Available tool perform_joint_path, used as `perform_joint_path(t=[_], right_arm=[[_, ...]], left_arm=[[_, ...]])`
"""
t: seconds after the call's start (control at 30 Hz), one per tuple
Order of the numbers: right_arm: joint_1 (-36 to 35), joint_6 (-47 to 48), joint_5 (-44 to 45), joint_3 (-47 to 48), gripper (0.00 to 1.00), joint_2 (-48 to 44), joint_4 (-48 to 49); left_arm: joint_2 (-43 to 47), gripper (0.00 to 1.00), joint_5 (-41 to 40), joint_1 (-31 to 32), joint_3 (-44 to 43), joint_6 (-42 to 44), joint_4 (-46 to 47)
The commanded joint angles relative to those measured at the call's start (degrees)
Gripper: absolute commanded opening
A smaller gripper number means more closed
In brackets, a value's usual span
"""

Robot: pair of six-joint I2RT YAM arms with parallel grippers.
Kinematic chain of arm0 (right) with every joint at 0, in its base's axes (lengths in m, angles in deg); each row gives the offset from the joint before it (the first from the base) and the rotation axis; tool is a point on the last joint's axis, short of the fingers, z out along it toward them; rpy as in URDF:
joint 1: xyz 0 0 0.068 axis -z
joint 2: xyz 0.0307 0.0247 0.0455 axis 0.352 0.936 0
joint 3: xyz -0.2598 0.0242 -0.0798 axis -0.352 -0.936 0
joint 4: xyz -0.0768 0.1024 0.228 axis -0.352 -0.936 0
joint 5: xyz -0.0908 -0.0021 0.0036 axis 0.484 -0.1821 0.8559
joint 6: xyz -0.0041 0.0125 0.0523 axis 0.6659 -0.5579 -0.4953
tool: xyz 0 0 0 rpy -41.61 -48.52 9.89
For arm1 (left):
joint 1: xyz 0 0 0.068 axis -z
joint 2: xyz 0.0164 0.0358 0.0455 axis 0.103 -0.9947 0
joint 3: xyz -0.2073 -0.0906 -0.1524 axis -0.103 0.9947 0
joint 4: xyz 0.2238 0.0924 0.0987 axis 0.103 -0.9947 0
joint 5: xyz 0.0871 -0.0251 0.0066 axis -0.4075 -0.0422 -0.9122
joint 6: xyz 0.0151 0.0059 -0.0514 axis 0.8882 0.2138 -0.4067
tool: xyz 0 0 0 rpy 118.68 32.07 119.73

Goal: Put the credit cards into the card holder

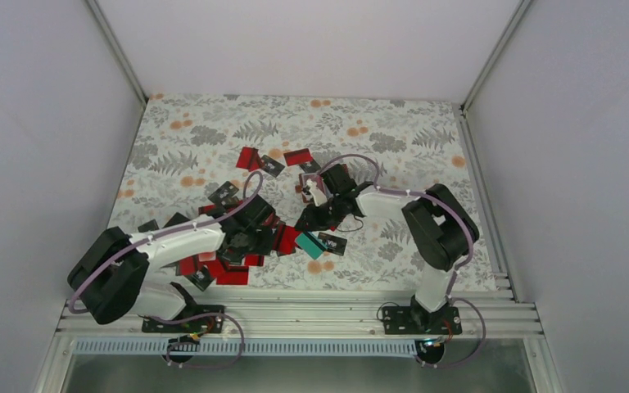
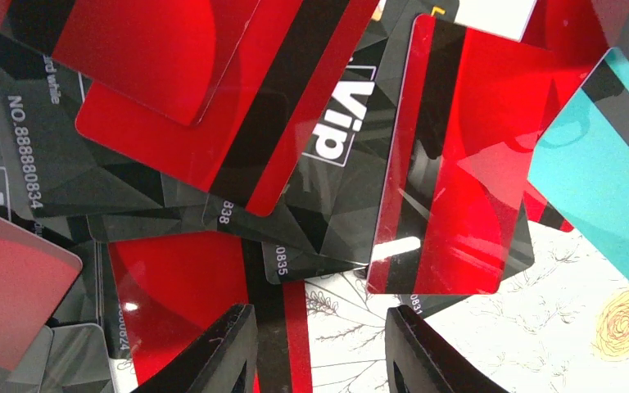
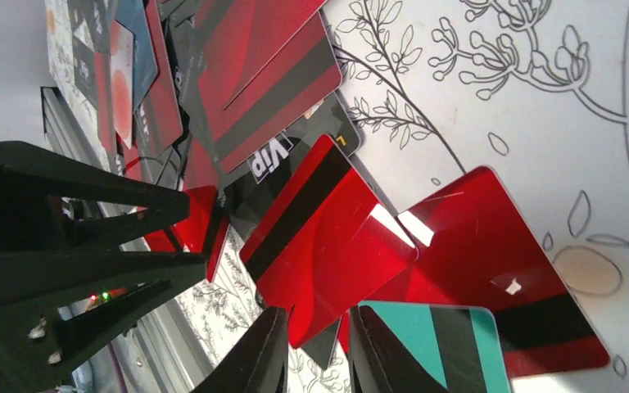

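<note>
Item: loose credit cards [image 1: 231, 277], thin glossy plastic rectangles, mostly red or black, plus one teal plastic card [image 1: 309, 244]. They are heaped overlapping on the left part of the floral-print counter [image 1: 213, 131], the heap running toward its near edge, with a few strays nearer the far edge. Item: brown folding card holder; I cannot pick it out in any view. Left end effector [image 2: 319, 352]: fingers spread, nothing between them, low over the side of the heap toward the counter's middle. Right end effector [image 3: 315, 354]: fingers standing close together, with the corner of a red card with a black stripe [image 3: 328, 237] lying in the gap. I cannot tell whether it is pinched. Progress, by my reckoning: no card shows as stowed and nearly the whole lot lies out on the counter, so this looks like an early stage, with one pickup in hand.
</note>
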Motion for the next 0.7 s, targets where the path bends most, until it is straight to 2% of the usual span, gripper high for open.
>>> perform_joint_path(t=[0.0, 0.27, 0.67], right_arm=[[-1.0, 1.1, -1.6, 3.1, 0.19, 2.7, 2.1], [-1.1, 2.2, -0.6, 6.0, 0.08, 6.3, 1.0], [-1.1, 2.4, 4.0, 5.2, 0.05, 10.4, 0.3]], left_arm=[[1.7, 0.41, 0.7, 0.2, 1.2, -2.5, 1.9], [1.6, 0.41, 0.9, 0.2, 1.5, -3.2, 2.2], [1.2, 0.41, 1.6, 0.2, 1.4, -3.6, 2.6]])
